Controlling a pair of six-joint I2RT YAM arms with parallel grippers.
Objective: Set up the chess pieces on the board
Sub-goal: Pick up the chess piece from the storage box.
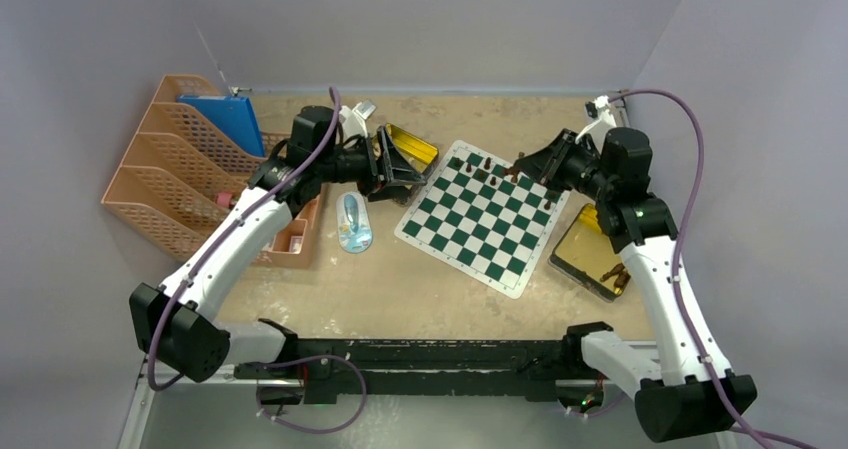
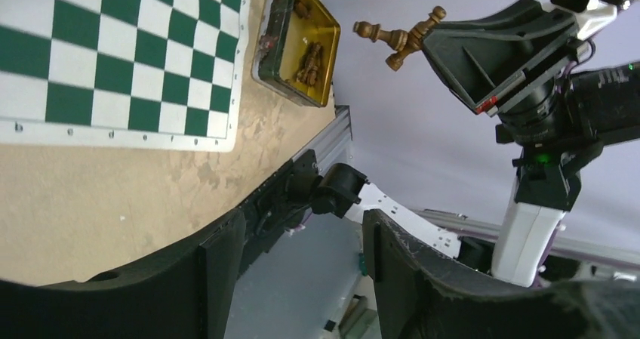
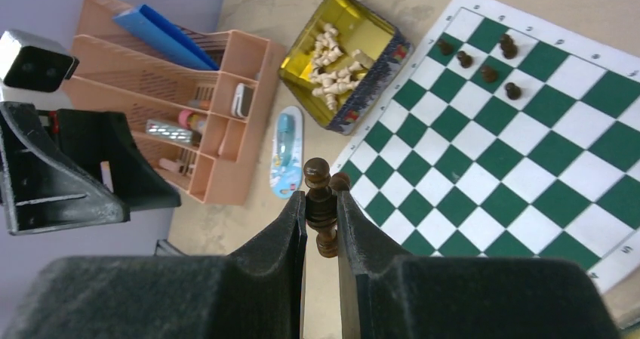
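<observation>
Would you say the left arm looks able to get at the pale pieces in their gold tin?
Probably yes: the left gripper, open and empty, hovers right by the gold tin, and the pale pieces in it lie uncovered.

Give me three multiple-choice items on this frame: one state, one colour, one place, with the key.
1. The right gripper is: A open and empty; B shut on dark chess pieces; C out of view.
2. The standing pieces on the board are: A pale beige; B dark brown; C red.
3. The pale pieces lie: A on the board; B in a gold tin beside the board; C in the right gripper.
Key: 1 B, its wrist view shows them pinched; 2 B, all dark against the checks; 3 B, heaped inside the tin.
</observation>
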